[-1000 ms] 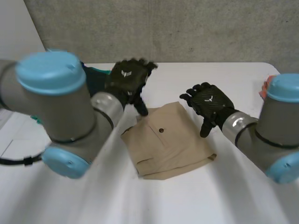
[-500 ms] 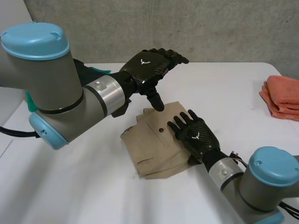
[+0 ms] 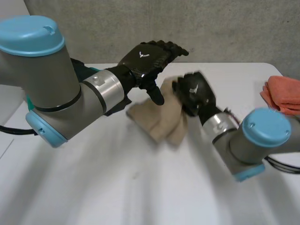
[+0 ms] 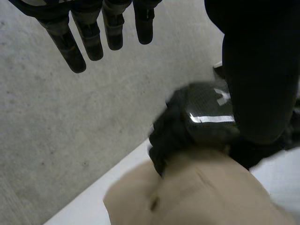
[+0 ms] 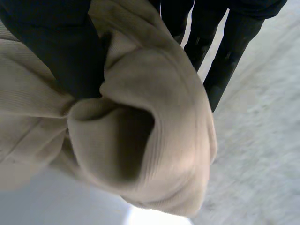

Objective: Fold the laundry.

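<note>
two hands meet over one beige garment [image 3: 161,119] in the head view. it is bunched and held up at its upper end by the right hand [image 3: 193,91], and whether its lower end rests on the white table [image 3: 140,197] i cannot tell. the step looks like lifting the garment by that end to move it. done well, the garment would travel level and land square, with the bunching smoothed flat before letting go, or it may lie crooked. the left hand [image 3: 147,58] hovers just beside the cloth, its thumb pointing down toward it, and it could help hold the cloth. an orange cloth [image 3: 281,93] lies well apart at the table's right edge.

left wrist view: the left hand's fingers [image 4: 89,37] are straight and spread, holding nothing. beyond them the right hand sits at the top of the garment.

right wrist view: the right hand is clamped on the garment, with a thick roll of cloth pinched between thumb and fingers [image 5: 225,51].
</note>
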